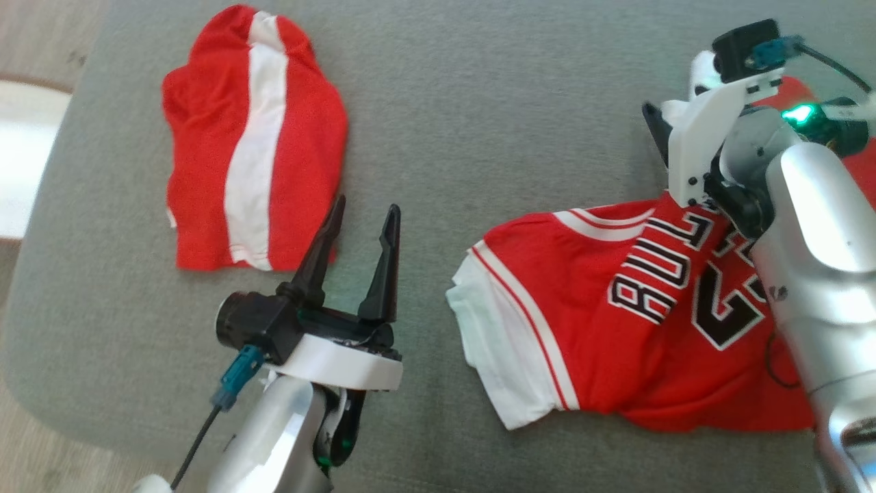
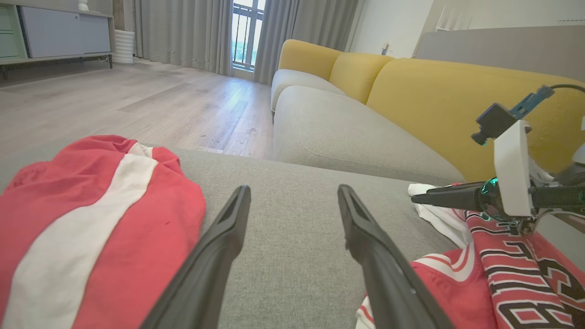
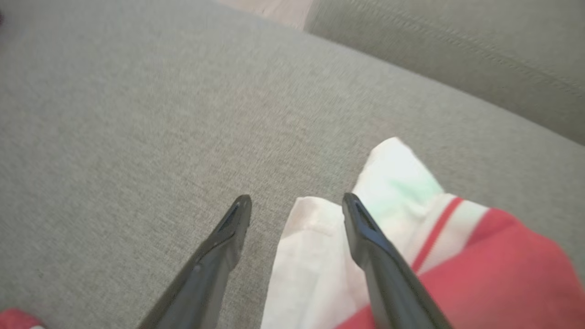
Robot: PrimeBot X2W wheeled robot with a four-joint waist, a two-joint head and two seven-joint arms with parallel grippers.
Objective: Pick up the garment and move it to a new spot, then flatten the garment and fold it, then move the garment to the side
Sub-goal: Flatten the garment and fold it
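Grey woven fabric covers a broad sofa cushion (image 1: 479, 103). On its right side lies a crumpled red basketball jersey with white trim and black-and-white lettering (image 1: 602, 329). On its left, well apart, lies a smaller red cloth garment with one white stripe (image 1: 253, 144). The left tool (image 1: 366, 209) hovers between them, fingers spread apart and empty. The right tool (image 3: 297, 201), also spread and empty, is poised over the jersey's white edge. Closing there might pinch several bunched layers, so the jersey would lift as a clump.
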